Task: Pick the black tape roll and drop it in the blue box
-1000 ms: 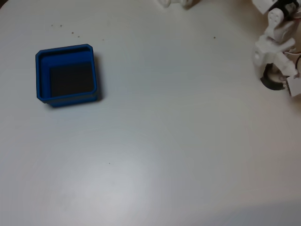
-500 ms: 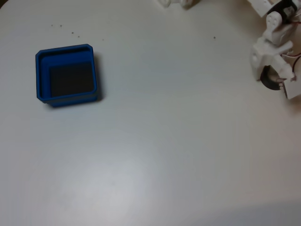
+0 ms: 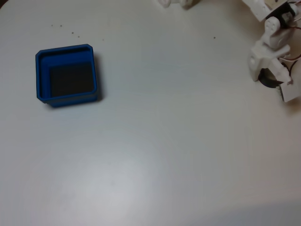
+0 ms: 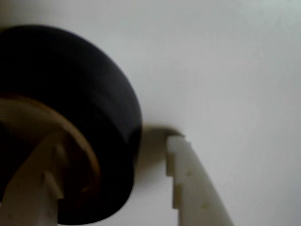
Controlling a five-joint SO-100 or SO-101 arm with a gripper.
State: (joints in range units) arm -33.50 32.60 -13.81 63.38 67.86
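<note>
**Mia:** So, where is the black tape roll (image 3: pixel 269 81)?

**Ben:** Look at the far right side of the fixed view. It is a little dark curve tucked under the white arm (image 3: pixel 273 40). The arm hides most of it.

**Mia:** Can you see it better from the wrist view?

**Ben:** Yes! There the black tape roll (image 4: pixel 94 108) is big and close, on the left. You can see its tan inside ring too.

**Mia:** What is the end effector (image 4: pixel 113 165) doing?

**Ben:** One white finger (image 4: pixel 35 188) goes into the hole of the roll. The other white finger (image 4: pixel 190 183) is outside, on the right, with little steps cut in its edge. The black wall of the roll sits between them. There is a small gap with a shadow between the outside finger and the roll, so they are around it but not squeezing it tight yet.

**Mia:** And the blue box (image 3: pixel 41 75)?

**Ben:** It sits on the left side of the white tabletop (image 3: pixel 164 141) in the fixed view. It has low blue walls and a dark square floor. It is well apart from the roll.

**Mia:** What are the tiny dots?

**Ben:** Just small dark specks (image 3: pixel 66 29) on the tabletop above the box.
</note>
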